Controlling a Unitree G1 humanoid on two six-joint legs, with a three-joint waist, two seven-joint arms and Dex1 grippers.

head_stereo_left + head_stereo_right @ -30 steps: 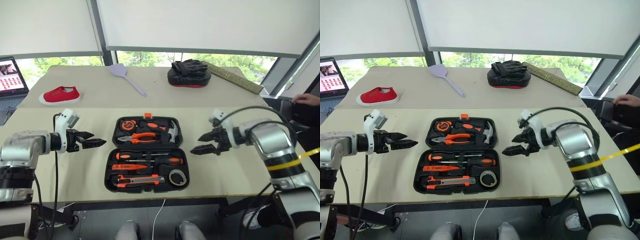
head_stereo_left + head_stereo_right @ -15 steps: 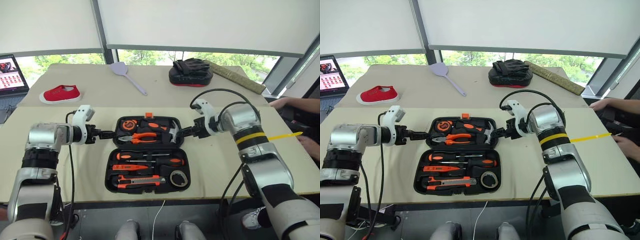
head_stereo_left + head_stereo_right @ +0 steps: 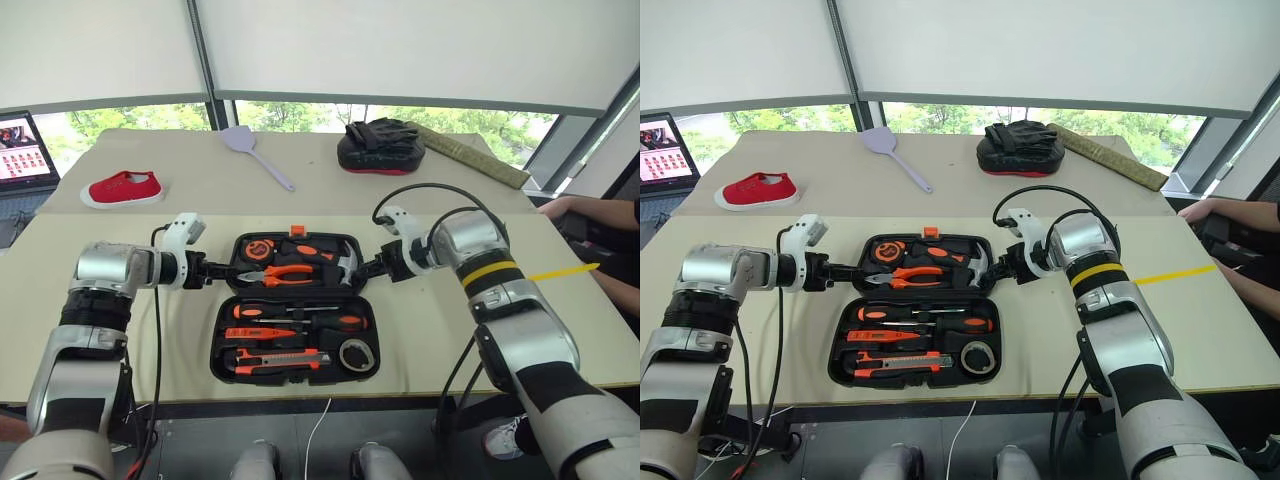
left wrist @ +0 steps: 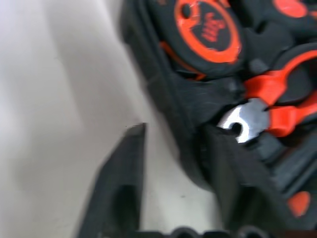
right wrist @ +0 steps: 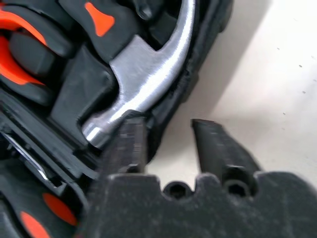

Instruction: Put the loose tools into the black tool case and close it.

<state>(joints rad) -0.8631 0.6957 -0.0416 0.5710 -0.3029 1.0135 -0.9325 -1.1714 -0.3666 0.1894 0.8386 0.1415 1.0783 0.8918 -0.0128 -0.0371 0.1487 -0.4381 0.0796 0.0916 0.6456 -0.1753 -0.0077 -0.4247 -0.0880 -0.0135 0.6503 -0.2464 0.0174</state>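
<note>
From the head cameras, the black plastic clamshell tool case [image 3: 293, 307] lies open flat in the middle of the near table [image 3: 120, 330], and all the loose tools look slotted already: screwdrivers [image 3: 300, 322], orange-black utility knife [image 3: 275, 357] and small dark tape roll [image 3: 353, 355] in the near half, pliers and hammer in the far half. A second ago both arms hung well out to the sides with fingers spread wide; now the left end effector [image 3: 218, 270] and right end effector [image 3: 368, 266] have come in to the two side edges of the far half. Left wrist view: its two fingers straddle the case's rim, one finger [image 4: 119, 193] outside on the table and the other inside by the pliers, narrowed around the wall though I can't tell if they're pinching it yet. Right wrist view: same deal, one finger [image 5: 126, 146] inside by the steel hammer head [image 5: 148, 84], the other outside, rim between. So I'd say packing is done and folding the far half over is next.
</note>
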